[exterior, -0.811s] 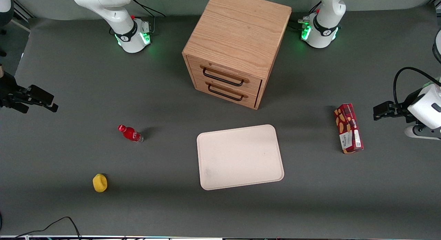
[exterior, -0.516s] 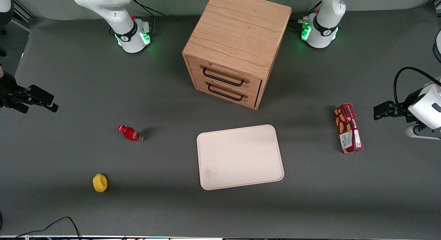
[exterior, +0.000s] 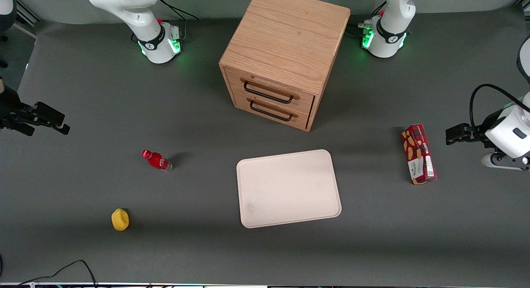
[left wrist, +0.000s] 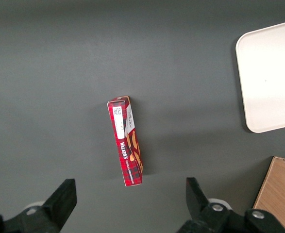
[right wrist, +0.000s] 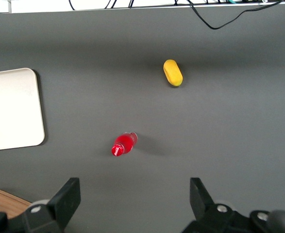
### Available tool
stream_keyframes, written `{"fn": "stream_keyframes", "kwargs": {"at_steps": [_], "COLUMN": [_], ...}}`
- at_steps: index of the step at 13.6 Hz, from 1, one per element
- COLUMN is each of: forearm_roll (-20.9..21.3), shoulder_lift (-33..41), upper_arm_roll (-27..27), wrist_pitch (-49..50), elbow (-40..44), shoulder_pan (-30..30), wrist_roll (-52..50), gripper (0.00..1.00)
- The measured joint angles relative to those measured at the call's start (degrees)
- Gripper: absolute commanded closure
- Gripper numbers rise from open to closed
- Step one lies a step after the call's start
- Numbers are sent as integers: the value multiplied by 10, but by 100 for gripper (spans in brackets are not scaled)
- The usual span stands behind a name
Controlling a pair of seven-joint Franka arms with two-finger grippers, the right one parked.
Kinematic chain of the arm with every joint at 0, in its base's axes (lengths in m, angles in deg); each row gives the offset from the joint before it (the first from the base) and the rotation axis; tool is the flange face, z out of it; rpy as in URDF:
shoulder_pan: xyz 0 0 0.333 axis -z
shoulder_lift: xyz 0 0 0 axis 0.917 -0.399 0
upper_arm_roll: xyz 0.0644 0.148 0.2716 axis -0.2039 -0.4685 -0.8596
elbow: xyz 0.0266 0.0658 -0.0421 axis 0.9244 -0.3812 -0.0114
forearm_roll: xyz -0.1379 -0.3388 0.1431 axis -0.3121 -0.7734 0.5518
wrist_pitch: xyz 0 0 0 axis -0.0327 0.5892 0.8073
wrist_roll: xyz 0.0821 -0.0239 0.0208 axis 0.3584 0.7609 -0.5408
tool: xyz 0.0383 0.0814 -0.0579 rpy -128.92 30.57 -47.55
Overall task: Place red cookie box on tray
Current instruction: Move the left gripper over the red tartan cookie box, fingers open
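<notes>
The red cookie box (exterior: 418, 154) lies flat on the grey table toward the working arm's end, well apart from the tray (exterior: 288, 188). The cream-white tray sits mid-table, in front of the wooden cabinet, with nothing on it. My gripper (exterior: 449, 135) hovers beside the box, farther out toward the table's end, and does not touch it. In the left wrist view the box (left wrist: 126, 141) lies on the mat just ahead of the gripper (left wrist: 130, 204). The gripper is open, its fingers (left wrist: 63, 199) spread wide with nothing between them. A corner of the tray (left wrist: 268, 73) also shows there.
A wooden two-drawer cabinet (exterior: 285, 56) stands farther from the front camera than the tray. A small red bottle (exterior: 156, 160) and a yellow object (exterior: 120, 219) lie toward the parked arm's end. A black cable (exterior: 62, 269) runs along the table's front edge.
My gripper has lowered slightly beside the cookie box. The box, tray and other objects have not moved.
</notes>
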Motion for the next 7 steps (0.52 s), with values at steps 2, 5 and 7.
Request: {"fn": "stream_keyframes", "kwargs": {"at_steps": [2,5,7], "forearm_roll": [0,0,0], "shoulder_lift": [-2,-4,-8], "upper_arm_roll": [0,0,0], "wrist_pitch": [0,2,3], "elbow": [0,0,0], "shoulder_pan": [0,0,0], "wrist_roll": [0,0,0], "gripper": [0,0,0]}}
